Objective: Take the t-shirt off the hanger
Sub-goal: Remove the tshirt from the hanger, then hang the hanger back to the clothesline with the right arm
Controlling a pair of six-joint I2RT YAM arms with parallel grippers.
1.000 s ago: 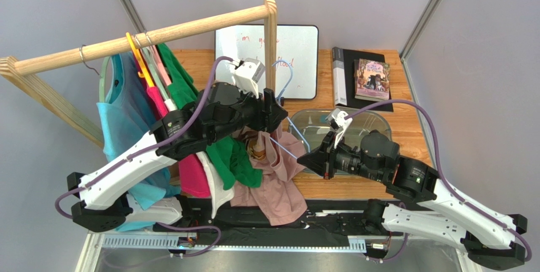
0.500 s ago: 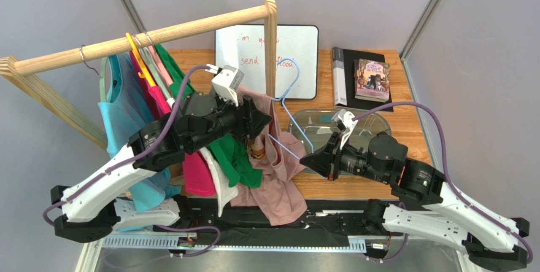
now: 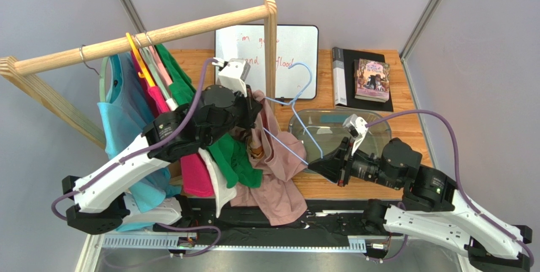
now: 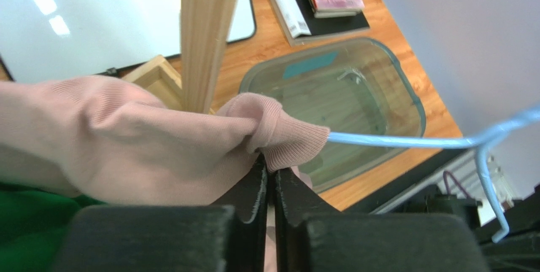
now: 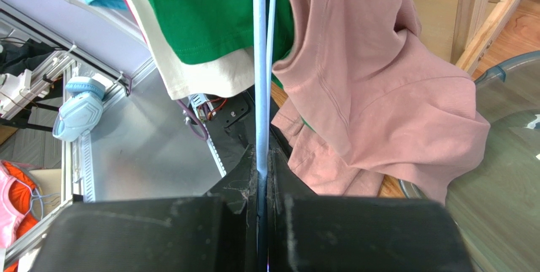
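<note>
since a second ago the left gripper (image 4: 269, 172) has closed, and the right arm has moved mostly to the right, away from the left gripper, taking the pale blue hanger (image 3: 298, 104) with it. the left gripper's jaws now pinch the ribbed collar of the pink t-shirt (image 4: 146, 139), with the hanger's wire sticking out of that collar just beyond the fingertips. the right gripper (image 5: 261, 158) is pressed together on the hanger's thin bar and holds it out above the table. the t-shirt hangs bunched between the two arms, just beside the upright post of the wooden rack (image 3: 270, 50) and against a green shirt (image 3: 231, 158). its lower part drapes past the table's near edge. a glass dish (image 3: 374, 123) sits on the table below the hanger. the split grip looks deliberate: one gripper anchors the wire and the other holds the cloth, so moving them apart should slide the collar off the hanger. the t-shirt is not yet free.
</note>
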